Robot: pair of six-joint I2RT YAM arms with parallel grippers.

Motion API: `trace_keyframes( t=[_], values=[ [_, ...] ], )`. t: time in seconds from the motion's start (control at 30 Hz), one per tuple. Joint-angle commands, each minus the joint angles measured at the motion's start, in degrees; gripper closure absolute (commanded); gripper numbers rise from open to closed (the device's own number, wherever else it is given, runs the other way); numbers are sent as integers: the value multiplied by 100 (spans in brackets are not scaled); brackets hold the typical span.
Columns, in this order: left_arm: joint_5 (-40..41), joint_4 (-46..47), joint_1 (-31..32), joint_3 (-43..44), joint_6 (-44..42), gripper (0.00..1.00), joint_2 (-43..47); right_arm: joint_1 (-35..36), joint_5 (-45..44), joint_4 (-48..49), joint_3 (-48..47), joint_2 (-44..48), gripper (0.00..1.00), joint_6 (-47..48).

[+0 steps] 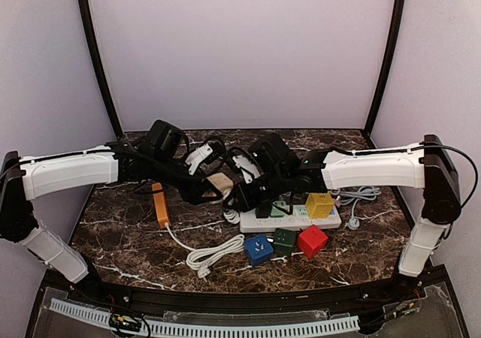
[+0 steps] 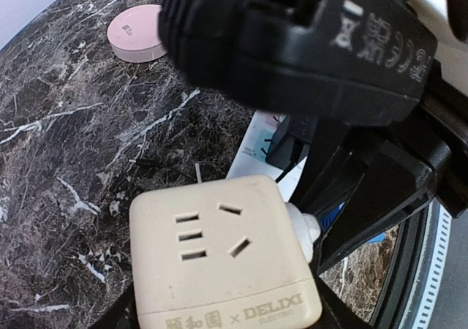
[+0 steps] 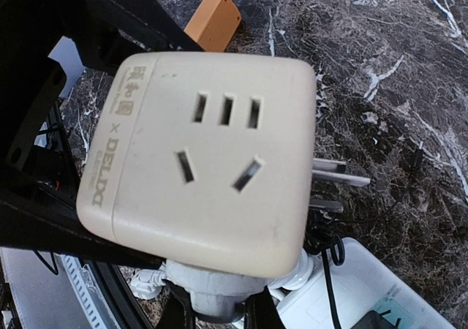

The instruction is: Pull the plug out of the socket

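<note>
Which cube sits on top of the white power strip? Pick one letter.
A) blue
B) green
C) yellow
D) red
C: the yellow cube stands on the white power strip, while the blue cube, green cube and red cube lie on the marble table in front of it.

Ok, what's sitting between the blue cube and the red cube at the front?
The dark green cube, in a row between the blue cube and the red cube; the top view shows it.
</note>
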State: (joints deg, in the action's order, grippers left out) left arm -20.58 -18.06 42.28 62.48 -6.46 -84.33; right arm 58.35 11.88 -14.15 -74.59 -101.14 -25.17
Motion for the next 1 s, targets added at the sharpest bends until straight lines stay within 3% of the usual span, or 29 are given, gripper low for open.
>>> trace_keyframes(
  t=[0.0,0.03,0.13,0.27,0.43,0.7,0.97],
  values=[
    [-183,5,14,34,-44,48,-90,13,243,562,-301,41,100,97],
    [-174,-2,16,29,-42,51,-113,19,244,563,-302,49,100,112],
    [-19,-27,17,37,2,74,-166,64,166,547,-328,48,100,159],
    [180,-83,16,37,15,96,-202,105,-46,562,-271,130,100,169],
    [199,-116,16,5,-112,99,-177,121,-532,558,-112,288,100,201],
    [-159,-24,107,-219,-468,99,30,-311,467,1137,451,604,100,-68],
    [329,-83,82,-101,-180,99,-131,-212,99,1086,357,626,100,-90]
  ],
)
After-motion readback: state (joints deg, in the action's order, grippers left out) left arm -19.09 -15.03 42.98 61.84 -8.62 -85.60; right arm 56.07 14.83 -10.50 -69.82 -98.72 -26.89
